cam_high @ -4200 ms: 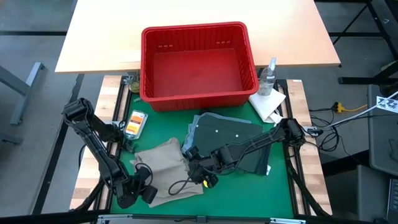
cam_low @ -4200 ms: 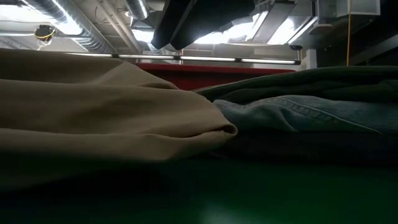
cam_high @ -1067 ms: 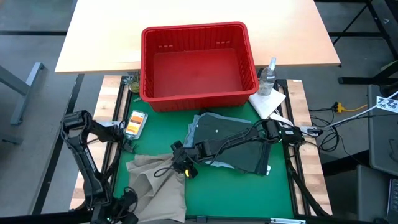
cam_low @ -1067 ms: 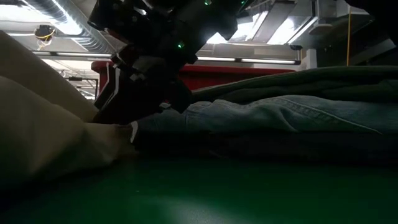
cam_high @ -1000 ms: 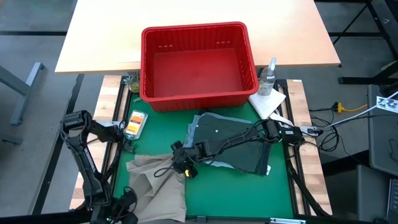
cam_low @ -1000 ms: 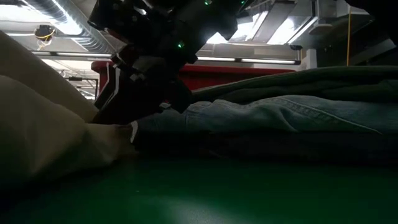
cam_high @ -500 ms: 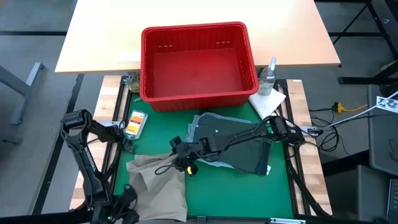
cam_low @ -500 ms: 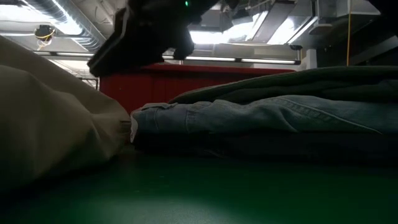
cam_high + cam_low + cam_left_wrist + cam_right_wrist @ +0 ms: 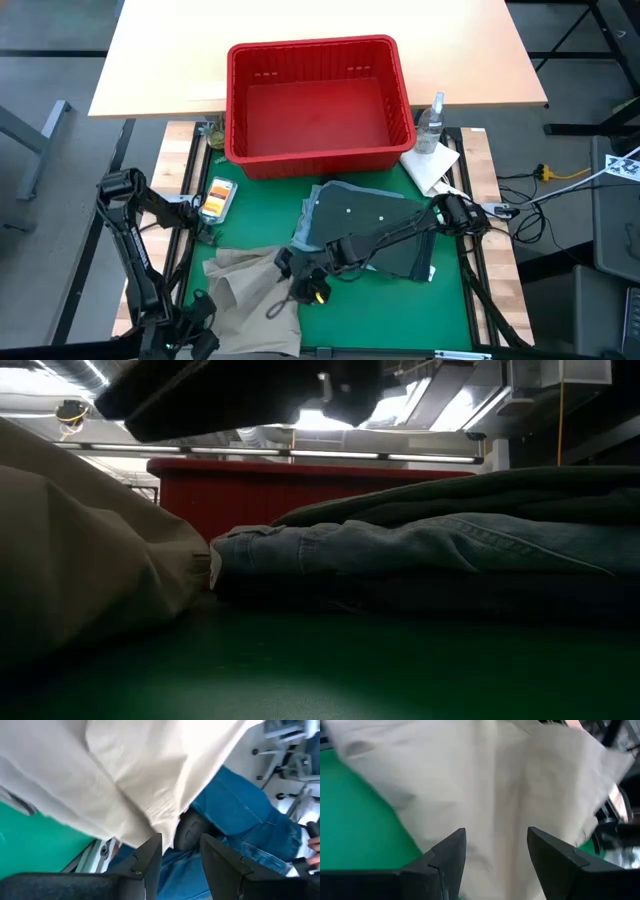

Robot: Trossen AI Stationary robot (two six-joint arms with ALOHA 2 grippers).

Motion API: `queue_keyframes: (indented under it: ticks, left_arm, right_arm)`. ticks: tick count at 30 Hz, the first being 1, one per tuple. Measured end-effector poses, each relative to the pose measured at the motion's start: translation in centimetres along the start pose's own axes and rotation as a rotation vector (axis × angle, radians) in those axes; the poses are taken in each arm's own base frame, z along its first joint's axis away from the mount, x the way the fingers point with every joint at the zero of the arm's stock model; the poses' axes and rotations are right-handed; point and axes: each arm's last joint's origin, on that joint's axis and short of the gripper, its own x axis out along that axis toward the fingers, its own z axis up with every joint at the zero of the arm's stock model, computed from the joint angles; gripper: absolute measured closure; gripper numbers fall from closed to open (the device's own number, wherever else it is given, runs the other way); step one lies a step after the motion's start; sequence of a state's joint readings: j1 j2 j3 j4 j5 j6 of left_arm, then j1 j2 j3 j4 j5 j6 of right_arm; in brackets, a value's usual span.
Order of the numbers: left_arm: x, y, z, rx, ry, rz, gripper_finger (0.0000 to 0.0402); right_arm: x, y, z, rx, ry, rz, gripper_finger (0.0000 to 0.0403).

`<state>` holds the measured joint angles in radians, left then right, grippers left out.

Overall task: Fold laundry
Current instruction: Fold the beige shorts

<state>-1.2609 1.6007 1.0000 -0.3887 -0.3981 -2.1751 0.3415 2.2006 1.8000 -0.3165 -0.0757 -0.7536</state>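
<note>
Khaki first, the biggest loose piece on the green mat (image 9: 350,320): the beige khaki piece (image 9: 255,300) lies crumpled at the near left corner, its long axis running roughly from the mat's middle out toward the front edge, one end spilling off the table there. Beside it to the right, the stack of olive green piece (image 9: 375,215) over light blue denim (image 9: 420,550) sits near the red basket (image 9: 318,100), lying flat and running left to right across the mat.

Right gripper (image 9: 300,285) hovers over the khaki's right edge, fingers (image 9: 445,857) spread wide, nothing between them. Left gripper (image 9: 180,852) is down at the front left corner above the overhanging khaki; its fingers stand partly apart, and whether they pinch the cloth I cannot tell from here.

Judging the step: get the khaki spread flat before any fold. Good form would be a pinch right at a hem corner, low to the mat, one layer only, then a pull along the long axis so wrinkles run out rather than bunch.
</note>
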Motion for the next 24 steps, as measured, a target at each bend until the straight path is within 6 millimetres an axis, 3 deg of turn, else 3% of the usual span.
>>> queue_keyframes:
  ticks: [5,16,24]
  left_arm:
    - [-1.1,-0.5,1.2,0.044,-0.062,-0.015,0.0273]
    - [0.0,-2.0,4.7,0.081,-0.198,0.005,0.0273]
    - [-0.5,-1.9,5.0,0.083,-0.207,0.020,0.0273]
  right_arm:
    - [-0.1,1.2,1.3,-0.046,-0.017,0.013,0.0191]
    - [0.0,1.8,1.8,-0.048,-0.019,0.016,0.0191]
    - [0.0,1.8,1.8,-0.046,-0.017,0.017,0.0191]
